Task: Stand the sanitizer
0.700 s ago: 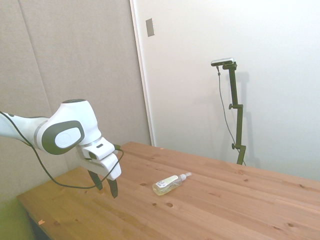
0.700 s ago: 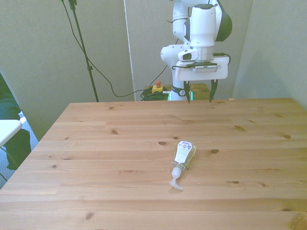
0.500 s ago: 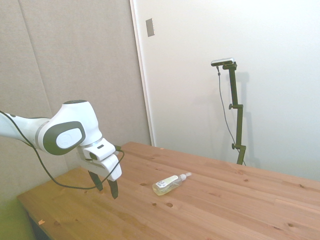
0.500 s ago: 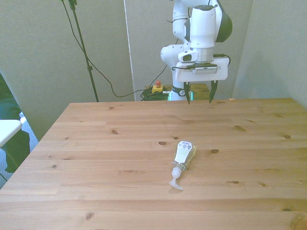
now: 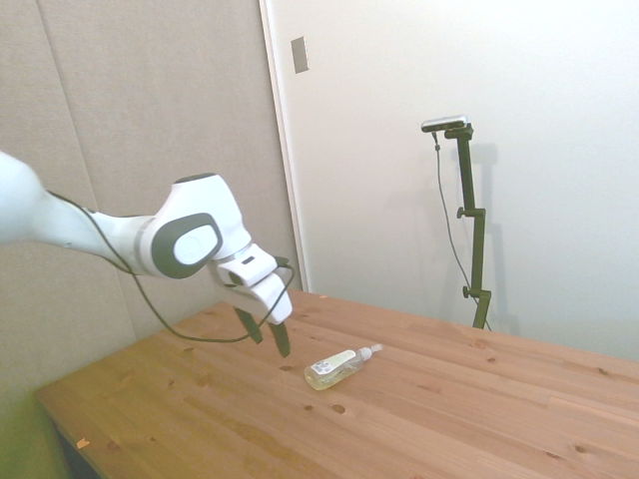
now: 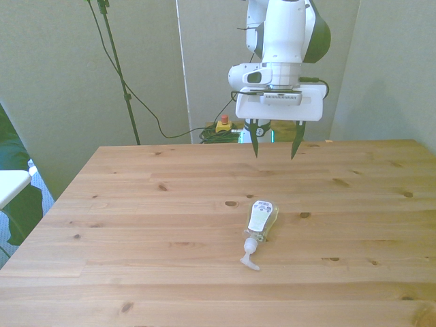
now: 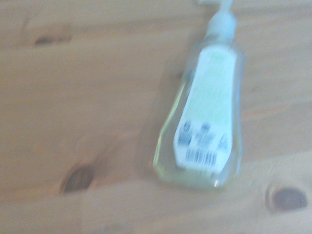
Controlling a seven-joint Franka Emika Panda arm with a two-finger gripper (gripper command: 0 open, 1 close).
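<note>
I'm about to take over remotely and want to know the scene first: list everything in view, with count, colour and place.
sanitizer: one, clear bottle with yellowish liquid, pale label and white pump, lying on its side near the table's middle, pump end toward the front camera.
table: one, light knotty wood, carrying only the sanitizer.
emergency stop button: one, yellow with red cap, behind the table's far edge beside the robot's base.
gripper: one, white with dark fingers, open, in the air above the table, beyond the sanitizer's base end, touching nothing.
</note>
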